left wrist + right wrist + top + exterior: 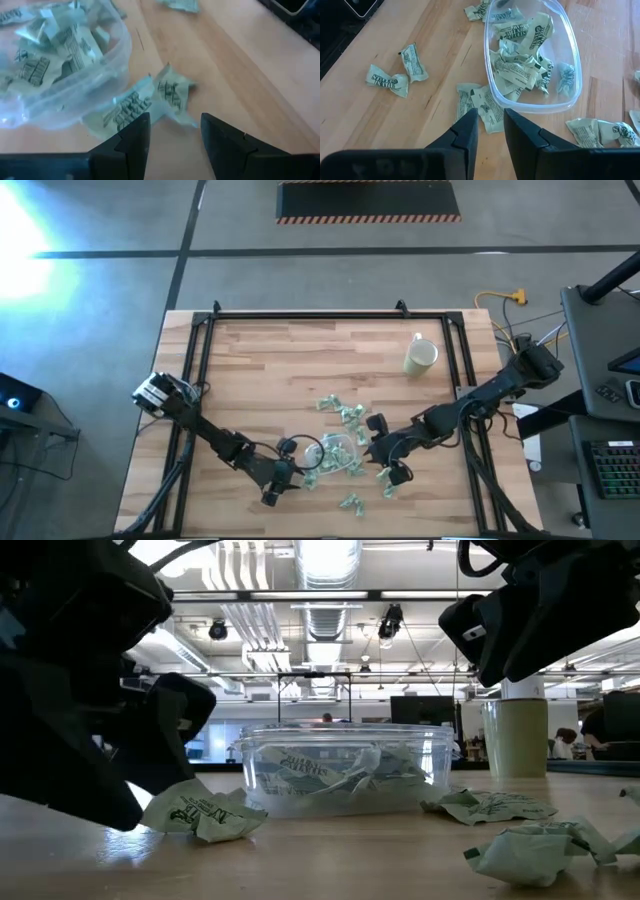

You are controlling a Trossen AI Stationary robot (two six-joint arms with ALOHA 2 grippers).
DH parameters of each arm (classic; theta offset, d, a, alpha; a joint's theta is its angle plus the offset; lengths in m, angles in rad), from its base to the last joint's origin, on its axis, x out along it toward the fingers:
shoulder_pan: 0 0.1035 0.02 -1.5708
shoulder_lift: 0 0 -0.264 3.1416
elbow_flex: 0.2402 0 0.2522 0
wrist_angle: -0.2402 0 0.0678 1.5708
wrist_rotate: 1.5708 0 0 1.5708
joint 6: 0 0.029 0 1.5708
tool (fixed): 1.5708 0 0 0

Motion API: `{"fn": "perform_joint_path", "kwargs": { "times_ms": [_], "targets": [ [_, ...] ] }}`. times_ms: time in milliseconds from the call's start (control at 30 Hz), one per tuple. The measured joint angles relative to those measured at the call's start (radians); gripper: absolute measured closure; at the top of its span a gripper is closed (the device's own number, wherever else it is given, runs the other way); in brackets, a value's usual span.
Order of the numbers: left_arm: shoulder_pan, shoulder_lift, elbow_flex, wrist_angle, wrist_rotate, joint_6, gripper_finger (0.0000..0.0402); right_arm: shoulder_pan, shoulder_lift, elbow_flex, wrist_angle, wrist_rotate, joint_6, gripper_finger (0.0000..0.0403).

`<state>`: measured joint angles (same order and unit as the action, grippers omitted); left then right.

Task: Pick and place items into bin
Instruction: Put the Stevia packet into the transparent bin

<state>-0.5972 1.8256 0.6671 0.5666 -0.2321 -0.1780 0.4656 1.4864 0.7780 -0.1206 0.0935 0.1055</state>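
The bin (337,452), a shallow clear oval tub, stands on the wooden table (260,370) with several pale-green wrapped items (520,55) inside. More items lie loose around it. My left gripper (175,125) is low at the bin's left near side, open. A crumpled item (167,92) lies on the table just ahead of its fingertips, against the bin's wall. My right gripper (491,125) hangs raised at the bin's right side, open by a narrow gap. It stands over another loose item (480,105) that lies flat by the bin's rim.
A cream mug (421,356) stands at the far right of the table. Loose items lie far of the bin (338,408), near the table's front edge (350,502) and to the right of the bin (535,845). A black frame (300,315) edges the table.
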Motion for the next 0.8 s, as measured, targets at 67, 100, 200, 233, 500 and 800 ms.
{"fn": "perform_joint_path", "kwargs": {
  "times_ms": [67,100,200,233,500,800],
  "targets": [
    [0.0,0.005,0.004,0.007,0.003,0.0,0.0242,0.0,0.0,0.0,0.0,0.0,0.0,0.0323],
    [0.0,0.005,0.004,0.005,0.003,0.0,0.0242,0.0,0.0,0.0,0.0,0.0,0.0,0.0324],
    [0.0,0.006,0.004,0.002,0.003,0.002,0.0242,0.0,0.0,0.0,0.0,0.002,0.0,0.033],
    [0.001,0.006,0.004,0.003,0.003,0.002,0.0242,0.0,0.0,0.0,0.0,0.003,0.0,0.0332],
    [0.004,0.006,0.007,0.003,0.003,0.002,0.0242,0.0,0.0,0.0,0.0,0.003,-0.001,0.0331],
    [0.006,0.006,0.008,0.004,0.002,0.017,0.0253,0.0,0.0,0.0,0.0,0.004,-0.004,0.0333]
  ]
}}
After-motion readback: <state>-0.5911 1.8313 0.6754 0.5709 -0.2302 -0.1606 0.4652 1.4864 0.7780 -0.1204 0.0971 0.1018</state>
